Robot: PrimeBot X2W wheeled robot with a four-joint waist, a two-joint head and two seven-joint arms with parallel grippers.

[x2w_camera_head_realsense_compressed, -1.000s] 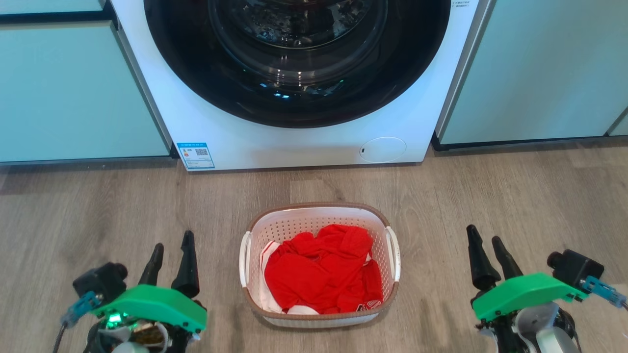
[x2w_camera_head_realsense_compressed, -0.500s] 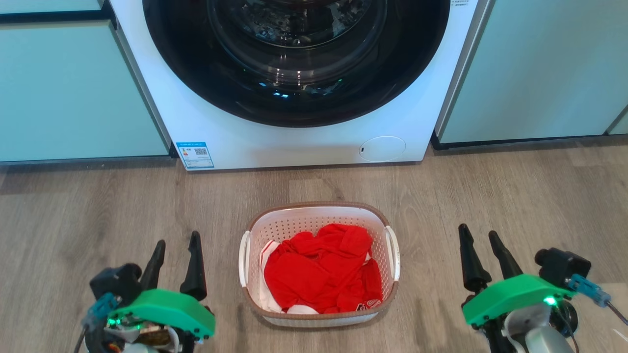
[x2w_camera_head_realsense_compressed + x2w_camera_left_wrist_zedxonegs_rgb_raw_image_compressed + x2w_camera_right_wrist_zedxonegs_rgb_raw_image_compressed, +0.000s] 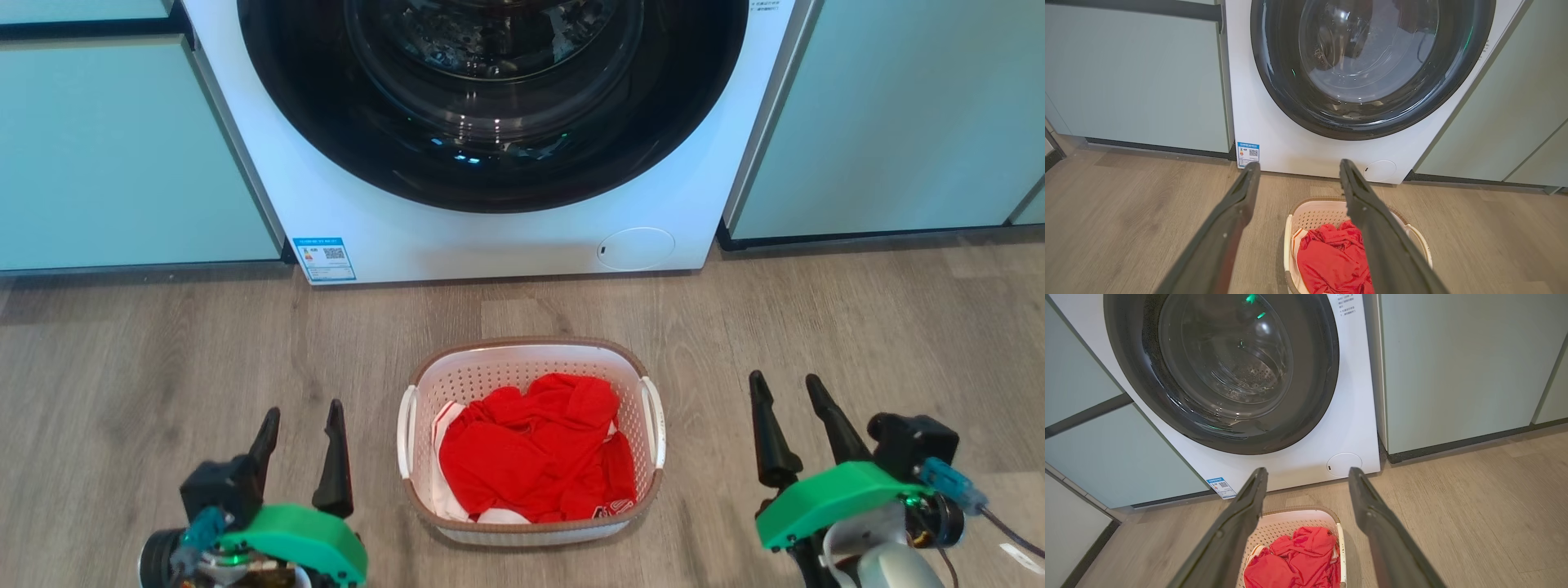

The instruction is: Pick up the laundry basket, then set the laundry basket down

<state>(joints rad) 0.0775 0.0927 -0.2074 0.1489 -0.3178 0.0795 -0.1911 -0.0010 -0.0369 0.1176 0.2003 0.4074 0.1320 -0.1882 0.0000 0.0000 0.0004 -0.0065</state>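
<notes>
Laundry basket (image 3: 490, 376): on wood floor (image 3: 163, 351), near front of washing machine (image 3: 490, 237); red clothing (image 3: 531, 449) inside.
Left gripper (image 3: 304, 410): fingers parted, empty; near left handle (image 3: 404, 433), not touching.
Right gripper (image 3: 784, 378): fingers parted, empty; farther off right handle (image 3: 655, 420).
Step, by judgement: approach, pickup not yet begun.
Next move: probably calls for bringing both grippers in to the handles, closing evenly, lifting level.

A blue QR-code label (image 3: 325, 259) on the washing machine (image 3: 490, 245) bears unreadable print
</notes>
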